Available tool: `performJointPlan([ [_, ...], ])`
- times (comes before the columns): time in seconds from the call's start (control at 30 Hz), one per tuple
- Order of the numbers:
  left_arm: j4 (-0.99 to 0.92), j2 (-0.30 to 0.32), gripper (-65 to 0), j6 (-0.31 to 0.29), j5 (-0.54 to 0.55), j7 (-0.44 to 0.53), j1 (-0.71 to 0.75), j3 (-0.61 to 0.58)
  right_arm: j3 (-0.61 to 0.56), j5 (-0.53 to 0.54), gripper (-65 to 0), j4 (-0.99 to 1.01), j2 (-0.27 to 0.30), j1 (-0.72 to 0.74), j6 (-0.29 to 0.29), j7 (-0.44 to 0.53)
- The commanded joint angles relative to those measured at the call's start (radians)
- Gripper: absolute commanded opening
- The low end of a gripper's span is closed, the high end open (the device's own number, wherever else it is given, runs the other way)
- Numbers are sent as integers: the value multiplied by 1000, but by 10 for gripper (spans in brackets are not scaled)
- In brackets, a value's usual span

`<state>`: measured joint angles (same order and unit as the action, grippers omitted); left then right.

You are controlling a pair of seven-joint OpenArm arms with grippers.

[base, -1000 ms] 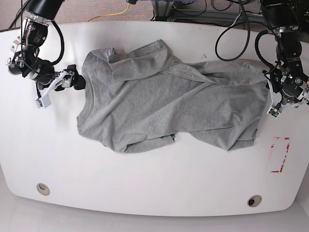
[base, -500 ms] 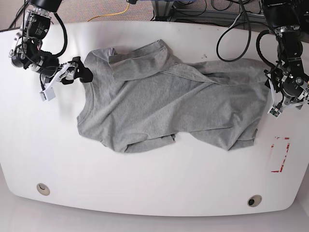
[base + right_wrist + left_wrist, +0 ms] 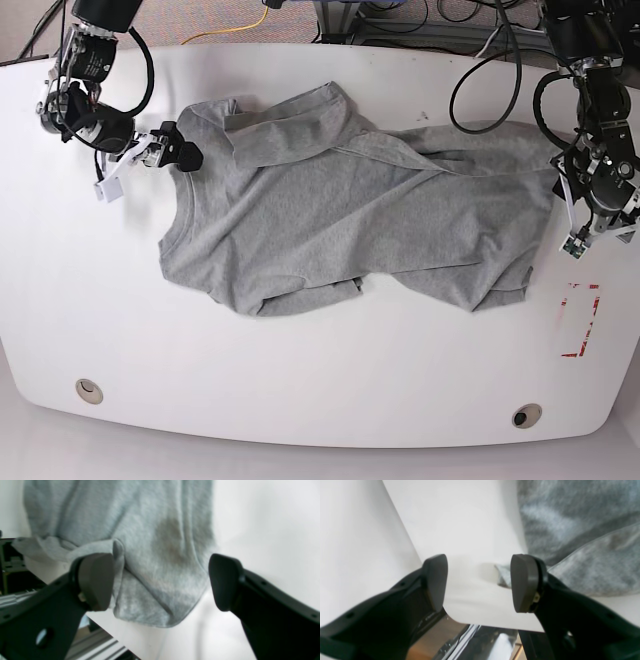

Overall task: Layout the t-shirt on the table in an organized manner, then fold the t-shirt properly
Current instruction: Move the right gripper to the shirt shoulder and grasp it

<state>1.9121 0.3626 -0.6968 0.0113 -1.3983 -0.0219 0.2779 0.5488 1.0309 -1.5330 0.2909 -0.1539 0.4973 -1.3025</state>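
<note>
At the left of the base view the right arm's black gripper (image 3: 150,155) hangs by the shirt's upper left corner, jaws spread wide; its wrist view shows a rounded fold of cloth between the two dark pads (image 3: 96,580) with neither pad closed on it. The heather-grey short-sleeved cotton t-shirt (image 3: 350,205) lies crumpled across the middle of the glossy white surface (image 3: 300,380), its long axis running left to right, one sleeve folded over the top and the lower hem bunched. Bare white surface is open all along the near side, where two small round grommets (image 3: 89,390) sit near the front edge. Cables and a yellow cord (image 3: 255,22) lie beyond the far edge. At the right, the left arm's gripper (image 3: 578,235) hovers just off the shirt's right edge, jaws spread and holding nothing; a red tape rectangle outline (image 3: 581,320) sits below it
</note>
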Motion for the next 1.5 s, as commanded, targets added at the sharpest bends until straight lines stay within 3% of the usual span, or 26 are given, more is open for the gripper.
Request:
performJointPlan([
  [0.0,16,19,-276,-1,-7,2,-19,5,4,13,-81,1,20,6,1,25],
  [0.67,16,29,-276,-1,-3,2,-19,5,-59,13,-81,1,-29,-29,1,39],
  [1.0,16,29,-276,-1,-3,2,-16,5,-63,15,-90,-1,-26,-36,1,45],
  [1.07,16,29,-276,-1,-3,2,-16,5,-63,15,-127,-1,-26,-34,1,45],
  [1.33,16,28,-276,-1,-3,2,-16,5,-65,15,-487,-1,-28,-28,1,50],
  [1.47,16,28,-276,-1,-3,2,-16,5,-65,15,-601,-1,-26,-22,1,50],
])
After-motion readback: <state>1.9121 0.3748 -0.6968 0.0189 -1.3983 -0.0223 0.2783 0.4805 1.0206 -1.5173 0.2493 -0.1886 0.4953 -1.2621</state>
